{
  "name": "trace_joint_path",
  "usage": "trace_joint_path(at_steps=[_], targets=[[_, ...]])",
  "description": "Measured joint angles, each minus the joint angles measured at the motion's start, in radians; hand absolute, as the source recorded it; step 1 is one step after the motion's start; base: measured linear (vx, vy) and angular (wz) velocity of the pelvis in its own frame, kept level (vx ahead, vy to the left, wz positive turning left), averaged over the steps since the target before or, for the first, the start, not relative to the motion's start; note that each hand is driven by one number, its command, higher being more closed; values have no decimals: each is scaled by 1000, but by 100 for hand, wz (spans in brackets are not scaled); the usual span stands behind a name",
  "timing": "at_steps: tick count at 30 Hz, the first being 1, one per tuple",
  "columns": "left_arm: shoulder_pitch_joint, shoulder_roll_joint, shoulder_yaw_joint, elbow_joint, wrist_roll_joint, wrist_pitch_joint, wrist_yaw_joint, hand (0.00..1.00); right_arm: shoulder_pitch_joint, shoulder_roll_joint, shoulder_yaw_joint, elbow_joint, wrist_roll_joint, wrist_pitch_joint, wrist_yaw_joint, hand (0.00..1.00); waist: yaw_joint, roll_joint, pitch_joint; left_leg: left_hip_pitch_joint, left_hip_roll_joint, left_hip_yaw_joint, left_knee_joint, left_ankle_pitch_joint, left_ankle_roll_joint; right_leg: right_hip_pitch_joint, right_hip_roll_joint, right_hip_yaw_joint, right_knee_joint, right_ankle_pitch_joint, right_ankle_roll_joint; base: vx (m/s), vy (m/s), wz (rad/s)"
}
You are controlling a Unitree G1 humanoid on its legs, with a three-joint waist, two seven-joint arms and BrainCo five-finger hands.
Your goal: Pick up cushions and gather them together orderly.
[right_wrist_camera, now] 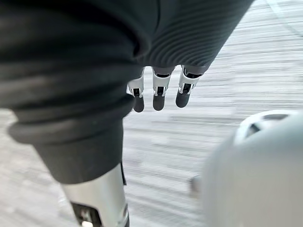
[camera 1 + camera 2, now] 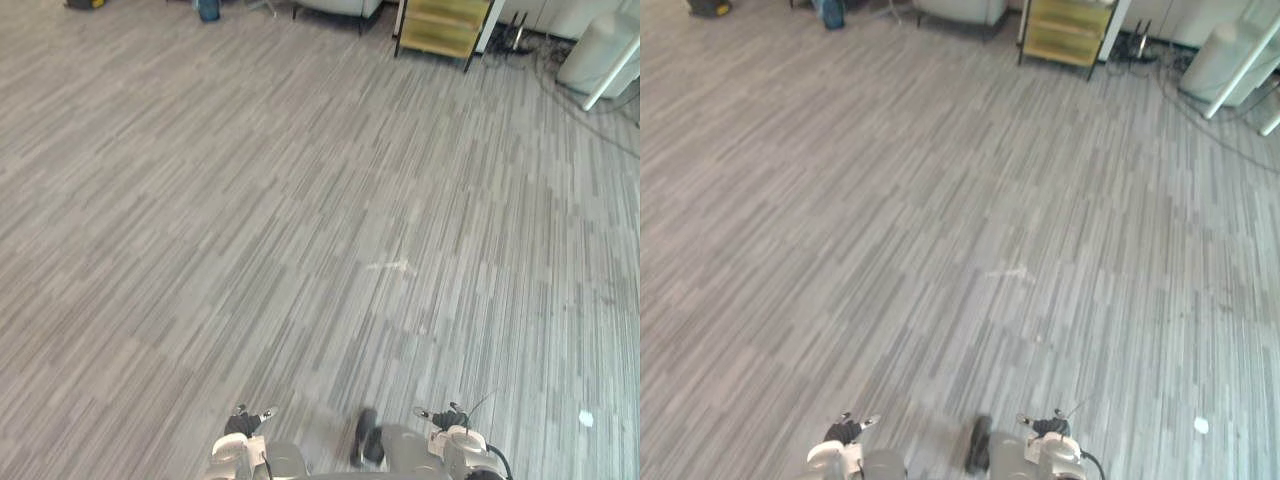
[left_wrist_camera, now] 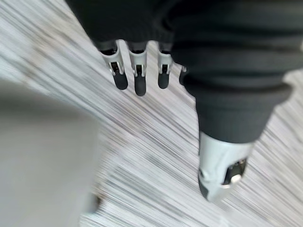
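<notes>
My left hand (image 3: pixel 137 75) hangs over the grey wood-pattern floor (image 2: pixel 300 200), its fingers straight and relaxed and its thumb (image 3: pixel 220 172) apart from them, with nothing held. My right hand (image 1: pixel 158 94) also hangs above the floor, open and empty, with its thumb (image 1: pixel 99 203) standing apart. Wide bare floor stretches ahead of me in the eye views.
At the far edge stands a yellow-green shelf unit (image 2: pixel 445 25) on dark legs. A grey piece of furniture (image 2: pixel 340 6) and a teal object (image 2: pixel 208 10) are to its left. A white rounded unit (image 2: pixel 600 50) and loose cables (image 2: pixel 570 95) lie at the far right.
</notes>
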Motion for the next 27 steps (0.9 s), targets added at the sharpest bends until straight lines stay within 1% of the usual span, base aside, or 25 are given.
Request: trace_joint_path(at_steps=[1,2,3,4,5,6,7,8,10,11,12,13,14,15,16,17,18,19,20,22,23,24,25,26,27], targets=[[0,3,-4,-8,0,-4,0,0,-2,1,2,1,1,0,0,0,3,-6,3,-32,-10,7,-12,-23,1,30,-1,5,-26,-3,3,639,-25,-21],[1,9,-8,-29,-1,-13,-4,0,-8,11,11,2,16,0,-2,0,11,-18,6,-119,-43,41,-120,-83,8,110,-8,21,-95,4,24,631,11,-30],[1,5,-8,-40,-2,-17,-5,0,-21,10,8,7,16,1,-4,0,23,-23,8,-165,-73,65,-311,-114,14,150,-20,38,-124,-2,28,628,52,-42],[1,1,-8,-46,-2,-18,-6,0,-27,8,4,8,16,0,-5,0,32,-22,7,-177,-92,73,-438,-108,16,169,-33,48,-131,-16,47,627,137,-56],[1,-4,-8,-49,-2,-22,-7,0,-35,3,-5,10,16,0,-6,0,43,-13,4,-186,-132,71,-688,-54,2,209,-54,67,-142,-51,94,635,204,-63],[6,-6,-7,-44,-6,-24,-8,0,-30,-7,-3,19,16,0,-7,0,61,-10,2,-158,-149,82,-807,138,1,250,-63,97,-155,-82,127,642,206,-54],[5,3,-6,-45,-8,-26,-8,0,-36,1,-1,35,15,1,-7,0,67,-35,-1,-137,-178,103,-809,107,22,268,-93,110,-164,-87,122,682,201,-21],[7,17,-8,-43,-8,-29,-5,0,-33,10,0,43,15,1,-7,0,59,-63,-18,-135,-206,109,-800,64,42,284,-118,113,-175,-58,104,703,180,5],[7,20,5,-50,-12,-28,-6,0,-27,15,-4,33,11,1,-7,0,67,-82,-24,-129,-210,125,-729,3,77,294,-138,120,-131,-27,130,738,187,2],[8,25,-4,-50,-11,-22,-6,0,-24,19,-4,30,-6,0,-6,0,73,-93,-31,-92,-215,132,-711,-47,88,255,-158,131,19,-17,158,713,189,-10],[7,30,-22,-40,-11,-20,-6,0,-17,23,-4,20,-14,-1,-5,0,71,-93,-30,-33,-216,132,-727,-77,89,175,-183,139,242,25,223,586,156,-11],[4,34,-34,-33,-9,-16,-6,0,-12,26,-4,15,-16,0,-3,0,70,-94,-30,-6,-218,130,-737,-87,86,137,-191,150,343,46,252,551,131,-1],[-4,35,-52,-20,-8,-2,-9,0,11,32,-4,0,-29,1,3,0,61,-96,-26,91,-230,125,-784,-106,85,33,-217,152,621,46,250,518,87,6],[-5,31,-63,-14,-7,-1,-9,0,30,33,-4,-3,-34,1,5,0,50,-93,-24,173,-232,123,-832,-110,82,-26,-230,127,743,26,223,690,99,6],[-7,29,-73,-10,-7,-1,-9,0,54,34,-4,-5,-35,1,8,0,40,-83,-20,265,-228,120,-897,-110,83,-109,-246,58,776,-8,177,605,12,6],[-21,31,-73,-3,-7,-2,-8,0,48,35,-5,-32,-35,0,10,0,30,-91,-16,342,-222,119,-957,-112,81,-177,-253,-18,682,-49,133,503,-28,8],[-21,31,-73,3,-7,-2,-6,0,49,33,-6,-31,-35,1,10,0,23,-92,-14,371,-215,118,-978,-117,74,-197,-248,-51,608,-57,123,506,-76,10],[-23,32,-74,5,-8,-2,-5,0,45,31,-6,-32,-35,0,10,0,12,-92,-14,412,-203,115,-1004,-126,72,-239,-222,-76,449,-51,118,417,-111,13],[-25,36,-77,6,-8,-3,-4,0,27,28,-5,-31,-35,0,10,0,-3,-92,-14,432,-192,111,-1026,-135,60,-267,-186,-61,269,-5,131,495,-165,17],[-17,42,-81,20,-7,-3,-2,0,23,19,-3,-19,-35,0,11,0,-15,-102,-15,474,-200,94,-1064,-151,43,-281,-159,-9,18,97,151,444,-194,38],[-13,43,-86,25,-7,-3,-2,0,21,-1,-2,4,-34,2,12,0,-22,-108,-18,514,-205,65,-1070,-190,16,-289,-151,36,-25,170,130,550,-260,53],[1,39,-84,33,-8,-4,1,0,30,-20,-5,15,-30,1,14,0,-29,-93,-29,533,-185,34,-1051,-212,9,-299,-132,55,37,250,76,570,-268,40],[8,35,-82,43,-7,-4,4,0,23,-31,-5,23,-31,1,14,0,-27,-73,-36,526,-165,18,-1018,-212,8,-307,-121,47,78,218,64,694,-320,25],[24,32,-73,47,-7,-3,5,0,11,-38,-7,41,-33,2,16,0,-28,-45,-52,466,-131,-13,-887,-212,8,-297,-97,30,86,177,56,685,-336,17],[29,25,-53,45,-7,-3,5,0,9,-39,-7,42,-33,1,14,0,-26,-18,-53,372,-96,-43,-672,-185,5,-261,-64,3,69,148,41,694,-341,16]])
